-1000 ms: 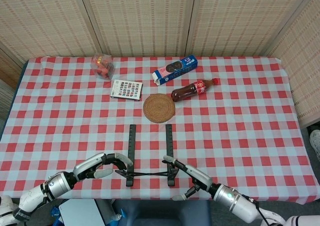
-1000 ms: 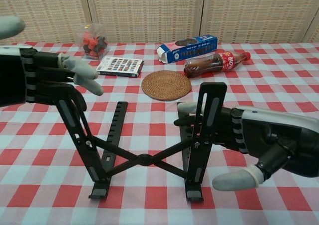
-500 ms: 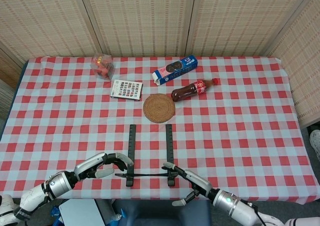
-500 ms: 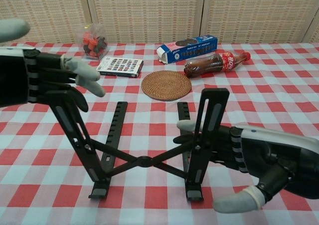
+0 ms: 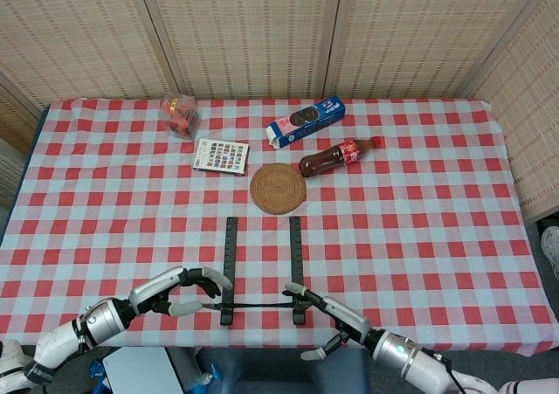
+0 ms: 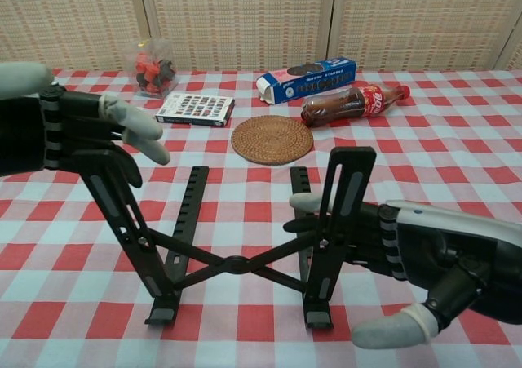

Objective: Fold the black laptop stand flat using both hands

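The black laptop stand [image 6: 236, 262] is set up near the table's front edge, its two base rails [image 5: 231, 247] flat and its two arms raised, joined by a crossed brace. My left hand's fingers rest behind the top of the left raised arm, whose tip shows in front of the fingers. My right hand [image 6: 416, 250] lies beside the right raised arm, its fingers [image 6: 303, 201] passing behind the arm and touching it, thumb hanging apart below. From the head camera, the left hand [image 5: 179, 291] and right hand [image 5: 330, 311] flank the stand [image 5: 262, 305].
A round woven mat [image 5: 278, 188] lies just beyond the stand. Behind it are a cola bottle [image 5: 336, 157] on its side, a blue biscuit box [image 5: 306, 120], a flat card box [image 5: 221, 156] and a clear jar [image 5: 179, 116]. The checked cloth hangs over the near table edge.
My right hand has dropped lower and drawn back along the right raised arm. The left raised arm leans a little further outward under my left hand. Little moved in the last half second.
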### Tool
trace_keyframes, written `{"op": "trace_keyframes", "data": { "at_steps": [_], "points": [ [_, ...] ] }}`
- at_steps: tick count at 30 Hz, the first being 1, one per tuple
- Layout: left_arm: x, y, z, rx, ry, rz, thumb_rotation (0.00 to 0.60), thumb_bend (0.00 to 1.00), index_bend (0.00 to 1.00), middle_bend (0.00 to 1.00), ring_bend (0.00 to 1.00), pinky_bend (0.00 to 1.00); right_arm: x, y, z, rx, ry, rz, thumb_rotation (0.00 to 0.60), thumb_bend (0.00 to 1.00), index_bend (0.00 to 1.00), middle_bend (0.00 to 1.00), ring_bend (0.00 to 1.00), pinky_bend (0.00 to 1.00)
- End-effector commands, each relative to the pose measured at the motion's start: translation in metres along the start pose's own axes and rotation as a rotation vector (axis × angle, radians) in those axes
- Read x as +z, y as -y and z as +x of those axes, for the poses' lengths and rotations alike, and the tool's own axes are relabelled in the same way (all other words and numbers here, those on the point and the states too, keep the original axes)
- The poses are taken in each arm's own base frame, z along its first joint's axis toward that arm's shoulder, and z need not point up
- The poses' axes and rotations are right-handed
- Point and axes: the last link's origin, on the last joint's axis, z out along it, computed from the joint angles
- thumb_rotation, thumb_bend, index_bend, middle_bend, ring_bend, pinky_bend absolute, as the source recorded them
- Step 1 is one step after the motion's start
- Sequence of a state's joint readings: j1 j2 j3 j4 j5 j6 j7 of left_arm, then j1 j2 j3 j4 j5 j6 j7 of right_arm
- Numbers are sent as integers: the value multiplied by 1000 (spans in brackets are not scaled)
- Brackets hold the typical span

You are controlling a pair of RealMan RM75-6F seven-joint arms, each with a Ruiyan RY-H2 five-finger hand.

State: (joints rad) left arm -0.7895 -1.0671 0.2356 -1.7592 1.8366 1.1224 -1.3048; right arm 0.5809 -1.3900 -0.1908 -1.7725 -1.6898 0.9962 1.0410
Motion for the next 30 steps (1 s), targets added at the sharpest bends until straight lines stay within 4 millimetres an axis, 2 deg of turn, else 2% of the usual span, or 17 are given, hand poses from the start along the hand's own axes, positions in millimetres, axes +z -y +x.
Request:
{"op": "trace_keyframes", "data": {
  "at_steps": [1,7,8,12,13,21,30],
  "points": [
    [-1,2,5,62,-33,0,339,173,251,259,304,310,-2,5,2,-2,-11,17,600,0,0,67,0,0],
    [-1,9,10,189,-62,1,376,173,233,259,296,309,-8,20,11,-46,-44,64,600,0,0,67,0,0],
    [-1,11,11,221,-65,2,398,173,228,259,291,309,-9,24,14,-61,-53,73,600,0,0,67,0,0],
    [2,17,8,325,-69,16,572,173,220,259,274,309,-14,38,25,-102,-89,98,600,0,0,67,0,0],
    [3,18,7,344,-72,21,591,173,220,259,272,309,-15,41,28,-110,-97,102,600,0,0,67,0,0],
    [20,33,-2,536,-117,68,600,173,253,259,272,309,-19,58,44,-150,-148,118,600,0,0,67,0,0],
    [39,43,-16,621,-128,104,600,173,346,259,272,309,-21,56,52,-154,-165,86,600,0,0,67,0,0]
  ]
}}
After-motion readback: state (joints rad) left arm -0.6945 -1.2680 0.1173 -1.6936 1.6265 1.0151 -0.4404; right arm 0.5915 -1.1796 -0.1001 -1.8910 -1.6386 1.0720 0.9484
